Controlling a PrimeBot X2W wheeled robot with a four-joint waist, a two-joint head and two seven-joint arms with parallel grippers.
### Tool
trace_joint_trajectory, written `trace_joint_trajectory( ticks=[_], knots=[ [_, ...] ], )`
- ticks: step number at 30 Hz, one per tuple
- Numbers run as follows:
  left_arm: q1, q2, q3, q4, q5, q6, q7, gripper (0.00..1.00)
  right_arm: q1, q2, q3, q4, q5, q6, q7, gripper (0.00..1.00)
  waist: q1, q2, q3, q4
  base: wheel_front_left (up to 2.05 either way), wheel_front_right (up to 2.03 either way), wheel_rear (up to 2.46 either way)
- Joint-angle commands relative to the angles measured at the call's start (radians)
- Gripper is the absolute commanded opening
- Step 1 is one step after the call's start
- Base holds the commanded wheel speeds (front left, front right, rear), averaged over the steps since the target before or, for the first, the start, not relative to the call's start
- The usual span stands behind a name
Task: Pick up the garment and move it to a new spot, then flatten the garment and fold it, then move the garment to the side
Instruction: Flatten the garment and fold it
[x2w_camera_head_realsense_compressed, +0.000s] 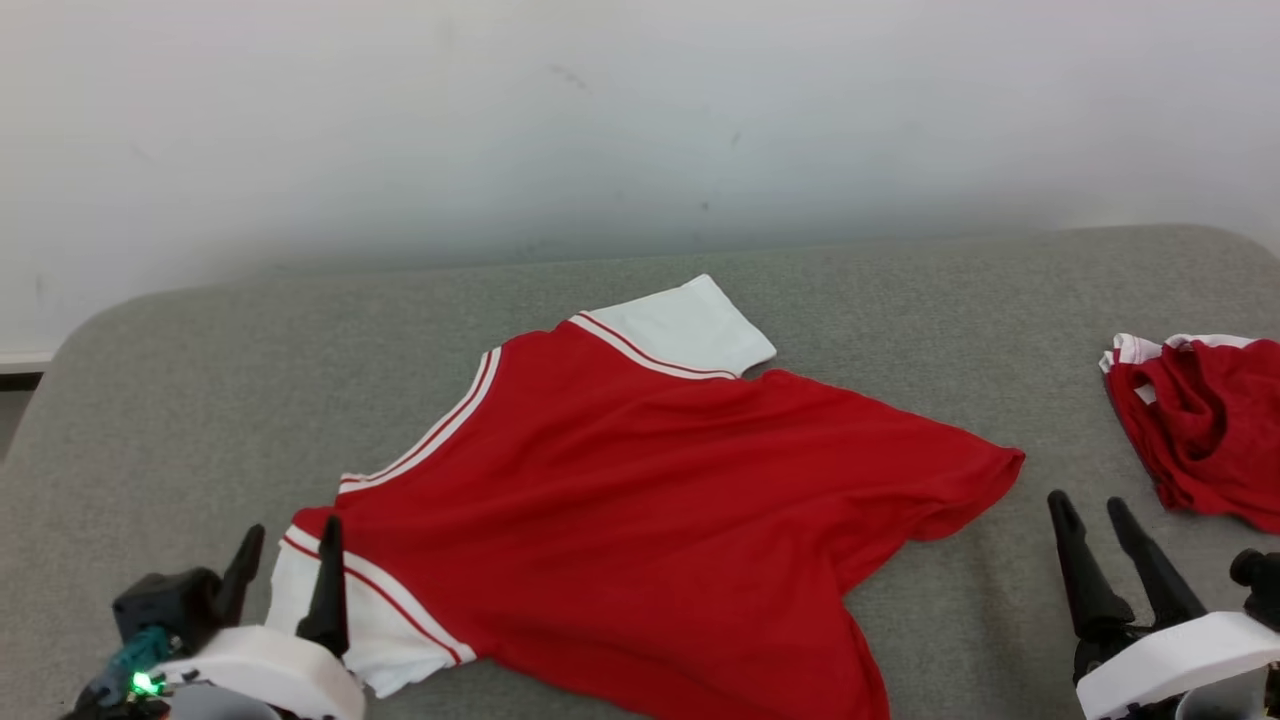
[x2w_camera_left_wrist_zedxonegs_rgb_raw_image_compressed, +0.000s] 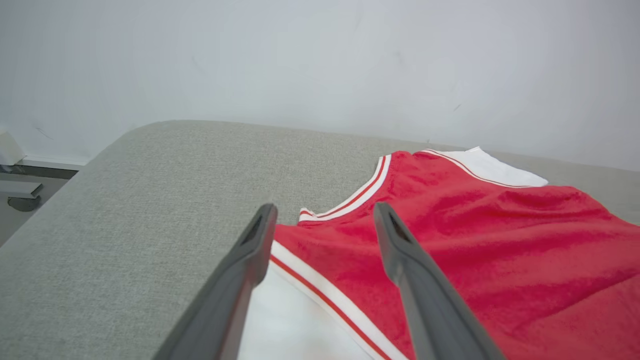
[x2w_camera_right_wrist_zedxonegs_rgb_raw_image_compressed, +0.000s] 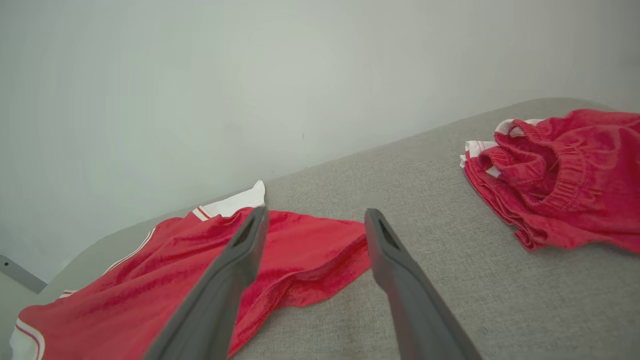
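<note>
So, head view, lower left corner: the left gripper (x2w_camera_head_realsense_compressed: 288, 535) has its two dark fingers spread apart with nothing pinched between them, sitting right over the near white sleeve (x2w_camera_head_realsense_compressed: 330, 640) of the red shirt (x2w_camera_head_realsense_compressed: 640, 500). Its own wrist view says the same: left gripper (x2w_camera_left_wrist_zedxonegs_rgb_raw_image_compressed: 325, 210) wide apart, sleeve (x2w_camera_left_wrist_zedxonegs_rgb_raw_image_compressed: 290, 320) just under the tips. Can't tell if they touch the cloth.

The shirt itself is spread mostly flat across the middle of the grey padded surface (x2w_camera_head_realsense_compressed: 200, 400), second sleeve (x2w_camera_head_realsense_compressed: 690, 325) pointing toward the upper middle, hem rumpled toward the right.

Lower right, the right gripper (x2w_camera_head_realsense_compressed: 1088, 505) is spread too and holds nothing, just beside the hem. At the far right edge sits a crumpled red bundle (x2w_camera_head_realsense_compressed: 1200, 430), well apart from the shirt.
</note>
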Motion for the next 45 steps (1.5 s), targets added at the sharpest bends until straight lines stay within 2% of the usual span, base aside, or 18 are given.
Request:
trace_joint_trajectory(
  ticks=[1, 8, 14, 18, 25, 26, 27, 29, 34, 39, 45],
  knots=[
    [0.019, -0.013, -0.006, -0.019, 0.015, 0.003, -0.032, 1.00, -0.015, 0.010, -0.005, 0.027, 0.004, -0.002, 0.025, 1.00, 0.0000, 0.0000, 0.007, 0.009, 0.00, 0.00, 0.00],
    [0.013, -0.069, -0.046, -0.025, 0.018, -0.014, -0.080, 1.00, -0.147, 0.043, -0.046, 0.189, -0.015, -0.002, 0.125, 1.00, 0.0000, 0.0000, 0.030, 0.056, 0.00, 0.00, 0.00],
    [-0.018, -0.095, -0.071, 0.010, 0.011, -0.037, -0.091, 1.00, -0.303, 0.068, -0.145, 0.443, -0.138, -0.002, 0.253, 1.00, 0.0000, 0.0000, 0.053, 0.102, 0.00, 0.00, 0.00],
    [-0.038, -0.108, -0.081, 0.032, 0.012, -0.047, -0.100, 1.00, -0.389, 0.066, -0.204, 0.583, -0.229, -0.002, 0.300, 1.00, 0.0000, 0.0000, 0.066, 0.127, 0.00, 0.00, 0.00],
    [-0.063, -0.123, -0.088, 0.078, -0.002, -0.064, -0.112, 1.00, -0.487, 0.100, -0.275, 0.763, -0.323, -0.002, 0.378, 1.00, 0.0000, 0.0000, 0.083, 0.148, 0.00, 0.00, 0.00],
    [-0.067, -0.124, -0.088, 0.082, -0.002, -0.066, -0.114, 1.00, -0.491, 0.102, -0.277, 0.775, -0.330, -0.002, 0.380, 0.88, 0.0000, 0.0000, 0.085, 0.150, 0.00, 0.00, 0.00],
    [-0.071, -0.125, -0.089, 0.086, -0.002, -0.067, -0.115, 1.00, -0.496, 0.105, -0.280, 0.785, -0.335, -0.002, 0.377, 0.52, 0.0000, 0.0000, 0.086, 0.152, 0.00, 0.00, 0.00],
    [-0.072, -0.127, -0.092, 0.093, -0.003, -0.070, -0.117, 1.00, -0.508, 0.107, -0.284, 0.788, -0.344, -0.002, 0.354, 0.00, 0.0000, 0.0000, 0.088, 0.154, 0.00, 0.00, 0.00],
    [-0.079, -0.128, -0.093, 0.096, -0.001, -0.074, -0.125, 1.00, -0.539, 0.082, -0.301, 0.778, -0.358, -0.002, 0.273, 0.00, 0.0000, 0.0000, 0.089, 0.159, 0.00, 0.00, 0.00],
    [-0.093, -0.136, -0.100, 0.079, 0.009, -0.079, -0.136, 1.00, -0.586, 0.031, -0.308, 0.774, -0.383, -0.002, 0.253, 0.00, 0.0000, 0.0000, 0.114, 0.172, 0.00, 0.00, 0.00],
    [-0.134, -0.149, -0.103, 0.045, 0.034, -0.085, -0.150, 1.00, -0.724, -0.077, -0.297, 0.771, -0.440, -0.002, 0.279, 0.00, 0.0000, 0.0000, 0.213, 0.212, 0.00, 0.00, 0.00]
  ],
)
